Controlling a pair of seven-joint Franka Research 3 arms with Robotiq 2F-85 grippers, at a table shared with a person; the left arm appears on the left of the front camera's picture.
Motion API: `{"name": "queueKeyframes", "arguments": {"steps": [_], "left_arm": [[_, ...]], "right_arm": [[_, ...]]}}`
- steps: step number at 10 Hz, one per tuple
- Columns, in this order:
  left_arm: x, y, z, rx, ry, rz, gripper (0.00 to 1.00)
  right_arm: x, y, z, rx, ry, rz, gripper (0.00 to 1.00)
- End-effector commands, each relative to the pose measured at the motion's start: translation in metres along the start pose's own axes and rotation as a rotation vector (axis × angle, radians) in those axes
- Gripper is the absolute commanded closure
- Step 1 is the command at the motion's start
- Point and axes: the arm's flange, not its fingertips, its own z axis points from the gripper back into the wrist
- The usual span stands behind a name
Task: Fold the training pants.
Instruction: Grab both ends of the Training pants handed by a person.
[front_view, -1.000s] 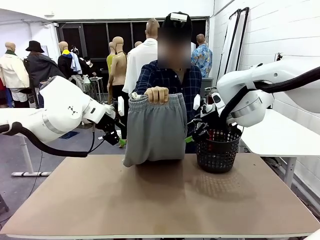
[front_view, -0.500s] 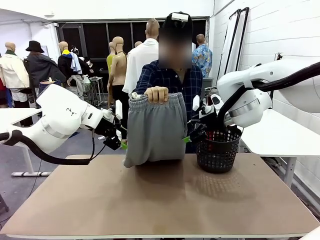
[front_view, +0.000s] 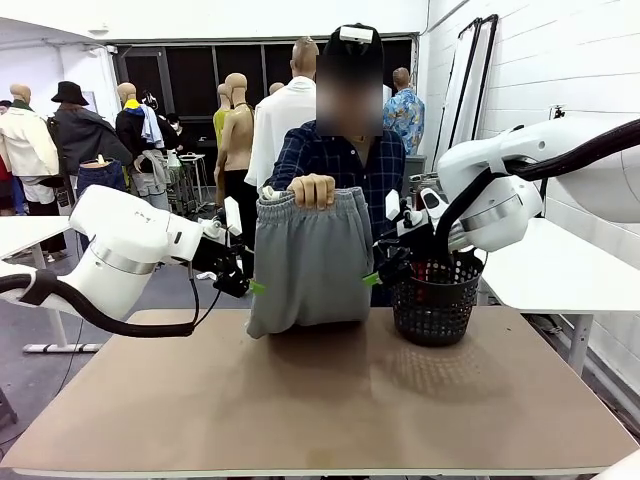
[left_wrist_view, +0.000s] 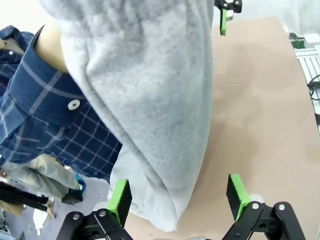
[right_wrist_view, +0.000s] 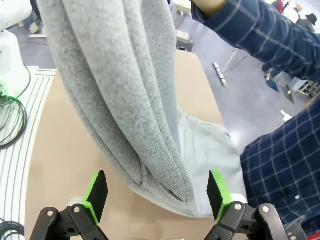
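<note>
A person at the far side holds up the light grey training pants (front_view: 308, 260) by the waistband with one hand (front_view: 315, 190); the folded cloth hangs in the air above the table. My left gripper (front_view: 248, 285) stands open at the pants' lower left edge, and in the left wrist view the grey training pants (left_wrist_view: 150, 100) hang between and beyond its green-padded fingers (left_wrist_view: 120, 200). Open too, my right gripper (front_view: 378, 275) sits at the pants' lower right edge; the right wrist view has the hanging folds of the training pants (right_wrist_view: 125, 100) between its fingers (right_wrist_view: 96, 195). Neither gripper grips the cloth.
A black mesh basket (front_view: 435, 300) stands on the brown table (front_view: 320, 400) at the right, just beside my right arm. The person's blue checked sleeve (right_wrist_view: 280, 150) is close behind the cloth. The near half of the table is bare.
My left gripper has moved slightly right toward the pants' lower left edge. The right gripper has edged a little closer to the right edge. The pants hang as before.
</note>
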Motion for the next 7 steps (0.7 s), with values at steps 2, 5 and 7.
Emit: {"name": "queueKeyframes", "arguments": {"steps": [2, 5, 7], "left_arm": [[-0.012, 0.0088, -0.0231, -0.05, -0.13, -0.027, 0.0], [-0.009, 0.0139, -0.0237, -0.101, -0.2, -0.012, 0.0], [-0.0092, 0.0136, -0.0237, -0.1, -0.228, -0.004, 0.0]], "right_arm": [[-0.0027, -0.0064, -0.0063, 0.03, -0.078, 0.025, 0.0], [-0.0013, -0.0064, -0.009, 0.065, -0.112, 0.02, 0.0], [0.0023, -0.0055, -0.0096, 0.07, -0.148, 0.032, 0.0]]}}
